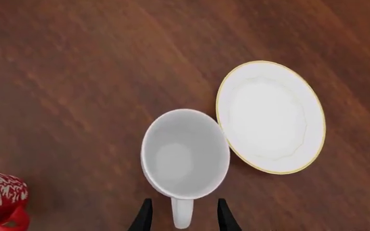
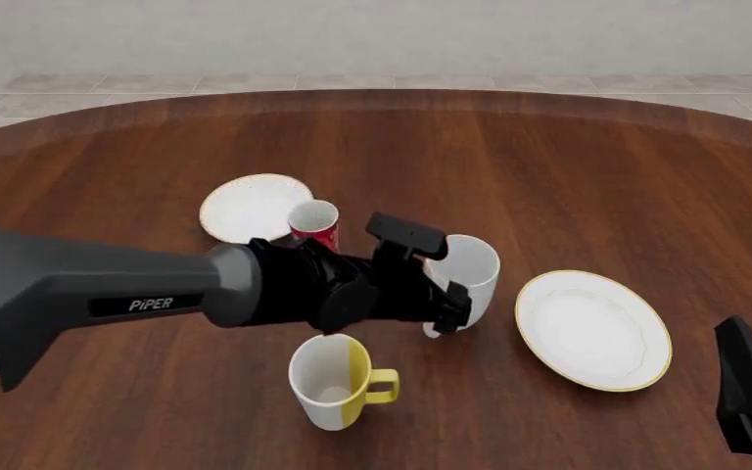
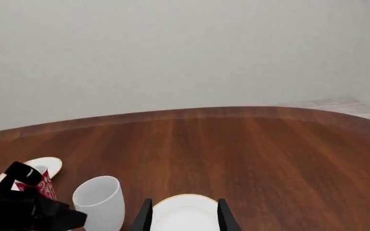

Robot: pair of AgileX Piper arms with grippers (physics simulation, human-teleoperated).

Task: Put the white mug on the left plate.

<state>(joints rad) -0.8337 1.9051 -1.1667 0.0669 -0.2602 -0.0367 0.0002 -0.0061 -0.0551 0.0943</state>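
The white mug (image 1: 185,154) is standing upright on the table (image 2: 586,166), and your left gripper (image 1: 183,216) is reaching it from the handle side: in the left wrist view the white loop handle is lying between the two dark fingertips (image 1: 145,216), which are standing apart on either side of it with a sliver of gap showing, so the jaws are parted around the handle rather than pinching it. Just past the mug from the gripper, almost touching its rim, the gold-rimmed plate (image 1: 271,118) is lying flat. Off to the gripper's other side, the red-patterned mug (image 1: 2,199) is sitting at the edge of that view.

In the front view, your left arm (image 2: 102,289) is stretching across in front of the red-patterned mug, and beyond it the left plate (image 2: 252,208) is lying well apart from the white mug. Near the arm on your own side, the half-yellow mug (image 2: 337,382) is standing upright with its handle pointing right.

Your right gripper (image 3: 183,216) is hovering back at the table's near right, fingers spread, holding nothing, looking over the gold-rimmed plate.
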